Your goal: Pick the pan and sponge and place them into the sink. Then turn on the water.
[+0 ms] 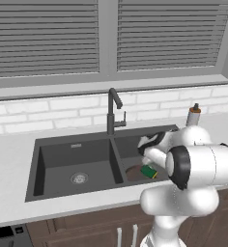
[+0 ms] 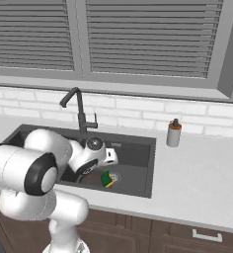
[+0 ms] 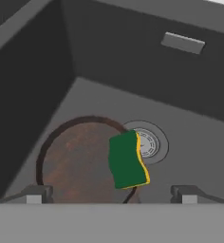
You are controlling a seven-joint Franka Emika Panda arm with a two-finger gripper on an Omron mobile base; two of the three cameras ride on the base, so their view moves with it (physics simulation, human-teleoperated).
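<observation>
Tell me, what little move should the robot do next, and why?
Probably lift the open pincer out of the sink toward the faucet. The pan and sponge already lie in the right basin, nothing is held, and no water runs yet.

A white bottle (image 2: pixel 174 133) with a brown cap stands upright on the pale worktop (image 2: pixel 202 178), right of centre, below the window blinds (image 2: pixel 148 37).

Faucet (image 1: pixel 114 112) over sink divider; left basin (image 1: pixel 77 164) open, soap bottle (image 1: pixel 193 116) aside
</observation>
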